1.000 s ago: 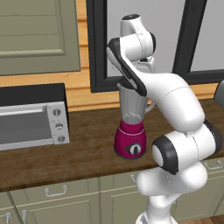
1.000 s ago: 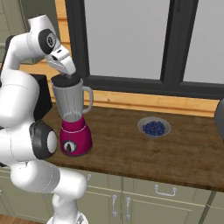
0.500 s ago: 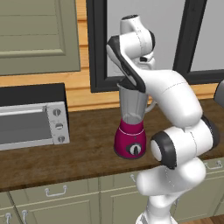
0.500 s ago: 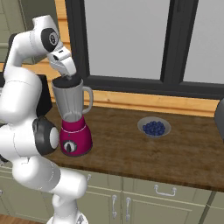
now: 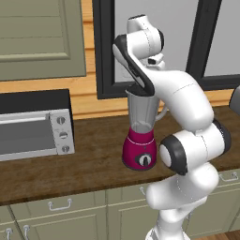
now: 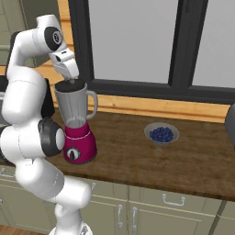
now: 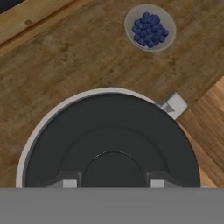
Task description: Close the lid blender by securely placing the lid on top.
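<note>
The blender [image 5: 139,149] stands on the wooden counter with its magenta base [image 6: 79,144], black dial and clear grey jar [image 6: 73,104], handle [image 6: 94,103] to the right. My gripper [image 6: 71,81] hangs straight above the jar's mouth. In the hand view the round dark lid [image 7: 109,140] covers the jar's pale rim [image 7: 30,135], and the jar handle [image 7: 173,105] pokes out beside it. The gripper [image 7: 113,183] is shut on the lid's centre knob [image 7: 113,168], one grey fingertip on each side. I cannot tell whether the lid is fully seated.
A silver toaster oven [image 5: 33,133] sits left of the blender. A bowl of blueberries [image 6: 161,133] rests on the counter to the right, also in the hand view [image 7: 150,27]. A dark window frame [image 6: 179,50] rises behind, and a dark object [image 6: 230,124] shows at the right edge.
The hand with the lid has sunk slightly toward the jar's mouth. The blender and the bowl have stayed put.
</note>
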Robot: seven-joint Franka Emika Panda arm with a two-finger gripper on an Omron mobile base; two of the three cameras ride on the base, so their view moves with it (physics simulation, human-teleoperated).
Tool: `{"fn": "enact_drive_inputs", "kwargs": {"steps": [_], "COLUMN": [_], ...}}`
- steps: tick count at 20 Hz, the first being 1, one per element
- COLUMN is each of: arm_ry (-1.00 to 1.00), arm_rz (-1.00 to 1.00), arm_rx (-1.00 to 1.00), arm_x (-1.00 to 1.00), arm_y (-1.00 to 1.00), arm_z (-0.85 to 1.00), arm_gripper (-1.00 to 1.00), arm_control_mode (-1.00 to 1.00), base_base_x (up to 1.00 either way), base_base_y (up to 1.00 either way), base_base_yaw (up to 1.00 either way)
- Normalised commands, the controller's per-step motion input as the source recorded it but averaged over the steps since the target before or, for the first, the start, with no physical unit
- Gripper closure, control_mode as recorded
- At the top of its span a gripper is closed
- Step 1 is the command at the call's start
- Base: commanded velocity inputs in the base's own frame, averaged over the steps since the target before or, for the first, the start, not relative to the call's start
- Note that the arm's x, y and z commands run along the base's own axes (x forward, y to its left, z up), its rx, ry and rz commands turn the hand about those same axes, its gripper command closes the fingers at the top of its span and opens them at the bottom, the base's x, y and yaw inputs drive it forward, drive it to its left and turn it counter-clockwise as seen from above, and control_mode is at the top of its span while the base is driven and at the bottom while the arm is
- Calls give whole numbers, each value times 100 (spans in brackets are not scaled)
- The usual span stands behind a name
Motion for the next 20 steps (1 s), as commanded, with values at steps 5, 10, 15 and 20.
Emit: {"fn": "enact_drive_inputs", "kwargs": {"steps": [5,10,15,20], "arm_ry": [2,0,-3,-8], "arm_rz": [-8,-9,-3,0], "arm_rx": [0,0,4,0], "arm_x": [0,0,-12,-16], "arm_y": [-18,-37,-47,-38], "arm_z": [-37,-57,-74,-78], "arm_gripper": [100,100,100,100], "arm_control_mode": [-100,-100,-100,-100], "base_base_x": [0,0,0,0], "base_base_y": [0,0,0,0], "base_base_yaw": [0,0,0,0]}}
